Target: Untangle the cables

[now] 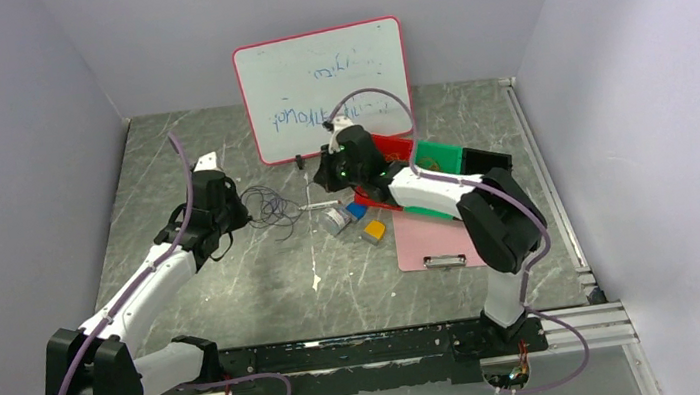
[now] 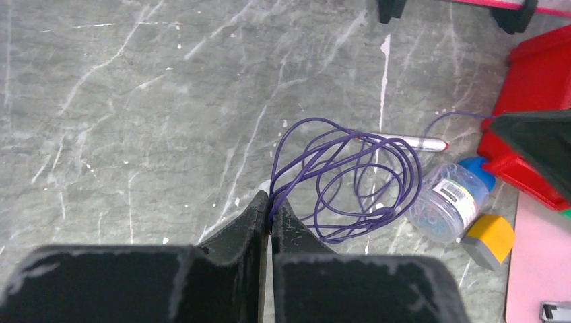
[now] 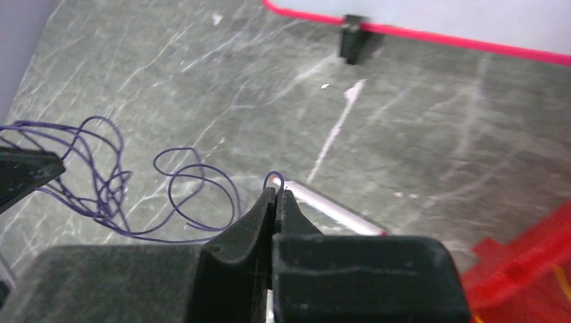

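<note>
Left fingers are shut tight, pinching several strands of the purple cable where they bunch at one side of the coil. From that pinch the loops fan out over the grey tabletop toward a clear bottle, a yellow block and a marker pen. One thin strand runs on to the dark tip of the other arm, beside the red box. Holding the bunch here reads as an anchor: it fixes the coil so that another part can be drawn away.

From the right wrist, the right fingers are likewise closed, nipping a small bight of the same cable that pokes up just above their tips. The pen lies just beyond and beneath them, and the other loops trail off toward the opposite arm's tip. I judge this a grip on a freer stretch, taken apart from the anchor so that a pull would open the loops.

Seen from above, the coil hangs above the tabletop between the two arms, in front of the whiteboard and nearer the left arm. Other, thicker cables show along both arms.
</note>
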You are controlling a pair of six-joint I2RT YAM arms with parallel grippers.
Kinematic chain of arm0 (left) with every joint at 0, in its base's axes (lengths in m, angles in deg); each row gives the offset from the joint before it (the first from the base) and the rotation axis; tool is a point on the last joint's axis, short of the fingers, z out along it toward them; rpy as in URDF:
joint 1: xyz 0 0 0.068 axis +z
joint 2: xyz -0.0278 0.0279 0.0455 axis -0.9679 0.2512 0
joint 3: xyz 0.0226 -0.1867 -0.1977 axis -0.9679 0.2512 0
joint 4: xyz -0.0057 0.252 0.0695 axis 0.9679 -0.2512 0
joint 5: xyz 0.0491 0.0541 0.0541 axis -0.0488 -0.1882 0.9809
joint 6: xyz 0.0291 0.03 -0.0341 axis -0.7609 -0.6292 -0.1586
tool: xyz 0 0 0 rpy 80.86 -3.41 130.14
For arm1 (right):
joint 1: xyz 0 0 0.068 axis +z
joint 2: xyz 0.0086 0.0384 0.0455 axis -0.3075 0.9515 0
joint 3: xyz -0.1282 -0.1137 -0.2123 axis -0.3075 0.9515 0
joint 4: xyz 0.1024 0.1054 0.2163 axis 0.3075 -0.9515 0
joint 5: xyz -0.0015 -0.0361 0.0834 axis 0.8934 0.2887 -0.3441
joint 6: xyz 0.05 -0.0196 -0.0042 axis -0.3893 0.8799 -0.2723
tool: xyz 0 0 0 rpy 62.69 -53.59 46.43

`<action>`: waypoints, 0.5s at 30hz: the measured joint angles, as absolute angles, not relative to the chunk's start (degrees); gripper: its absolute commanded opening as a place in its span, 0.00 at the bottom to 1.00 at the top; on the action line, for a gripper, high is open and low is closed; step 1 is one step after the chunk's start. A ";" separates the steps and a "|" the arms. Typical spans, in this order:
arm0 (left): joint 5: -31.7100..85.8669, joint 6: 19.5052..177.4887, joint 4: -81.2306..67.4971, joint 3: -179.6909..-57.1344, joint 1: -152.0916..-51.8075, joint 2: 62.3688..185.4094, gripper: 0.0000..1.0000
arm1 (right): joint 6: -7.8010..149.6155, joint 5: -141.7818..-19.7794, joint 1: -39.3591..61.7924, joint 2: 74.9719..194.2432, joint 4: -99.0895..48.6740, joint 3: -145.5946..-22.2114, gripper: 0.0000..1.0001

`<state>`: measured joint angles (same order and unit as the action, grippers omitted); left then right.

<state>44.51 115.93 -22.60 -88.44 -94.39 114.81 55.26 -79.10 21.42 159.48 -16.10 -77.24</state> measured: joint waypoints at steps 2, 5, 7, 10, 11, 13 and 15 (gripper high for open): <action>45.71 116.26 -23.08 -88.50 -94.39 114.81 0.07 | 55.48 -78.42 19.91 158.19 -16.23 -76.23 0.00; 47.09 116.52 -23.91 -88.53 -94.28 114.83 0.07 | 55.81 -77.30 17.18 155.35 -16.51 -74.20 0.00; 47.77 116.76 -24.39 -88.59 -94.17 115.00 0.07 | 55.94 -76.63 15.35 152.94 -17.02 -72.98 0.00; 48.25 117.18 -24.87 -88.61 -93.54 115.57 0.07 | 56.07 -75.93 12.44 148.59 -17.85 -71.51 0.00; 48.22 117.33 -24.94 -88.61 -93.08 115.84 0.07 | 56.07 -75.66 11.21 146.76 -18.15 -71.12 0.00; 48.01 117.77 -25.00 -88.61 -91.42 116.62 0.07 | 56.09 -74.96 8.55 142.65 -18.61 -70.24 0.00; 47.74 118.05 -25.00 -88.61 -89.56 117.39 0.07 | 56.18 -73.96 6.32 138.76 -18.87 -69.68 0.00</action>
